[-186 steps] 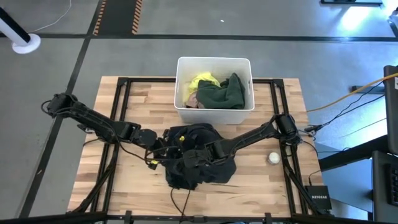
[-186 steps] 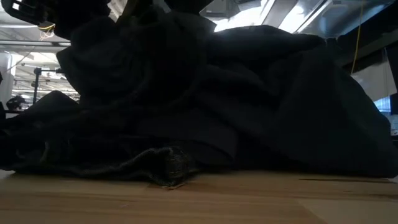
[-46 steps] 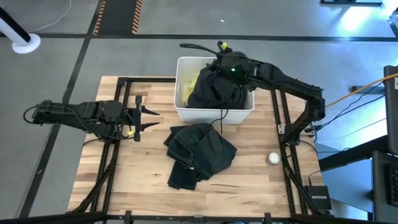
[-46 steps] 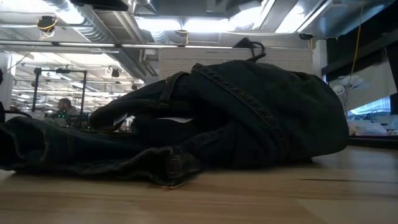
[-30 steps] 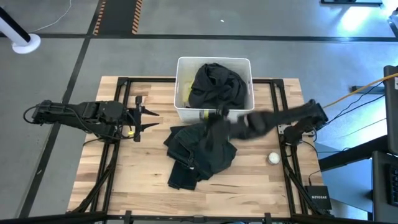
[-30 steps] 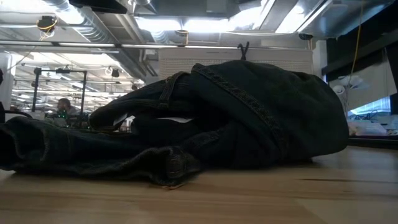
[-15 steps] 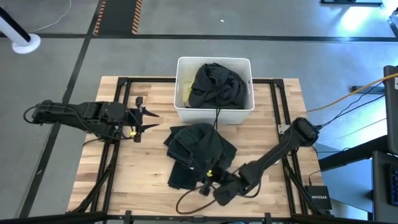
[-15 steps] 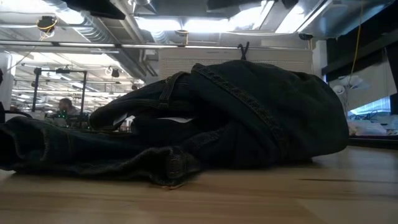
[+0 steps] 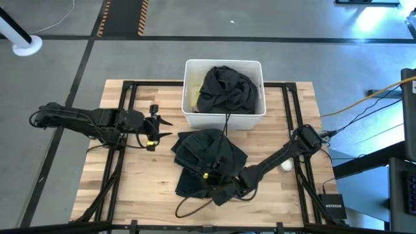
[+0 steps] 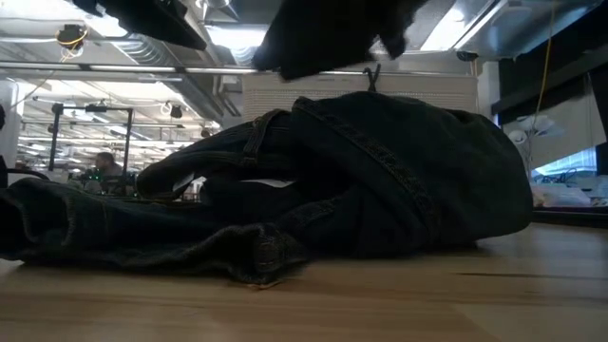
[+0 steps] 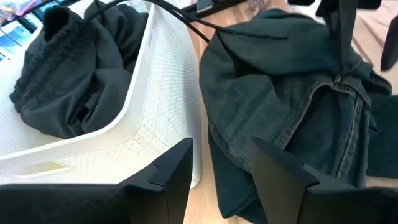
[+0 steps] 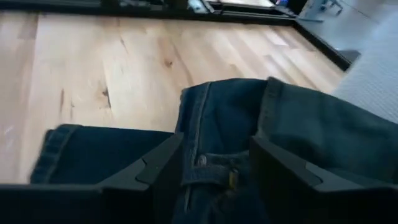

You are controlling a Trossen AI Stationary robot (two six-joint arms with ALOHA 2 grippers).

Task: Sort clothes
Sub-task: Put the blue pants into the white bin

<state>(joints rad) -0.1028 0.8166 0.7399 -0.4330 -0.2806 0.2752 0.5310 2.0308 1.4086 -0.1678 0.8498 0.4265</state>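
White plastic bin point(image 9: 224, 118) at the far middle of a wooden table point(image 9: 146, 193), small white ball point(image 9: 286, 166) near its right edge

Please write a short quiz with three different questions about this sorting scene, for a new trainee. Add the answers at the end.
1. True or false: the white bin is empty.
2. Which tool is over the dark jeans on the table: A) left tool, B) right tool?
3. Fill in: the small white ball lies on the table beside the ____ arm.

Key:
1. False; a black garment fills it.
2. B; its jaws stand open above the jeans, holding nothing.
3. Right.
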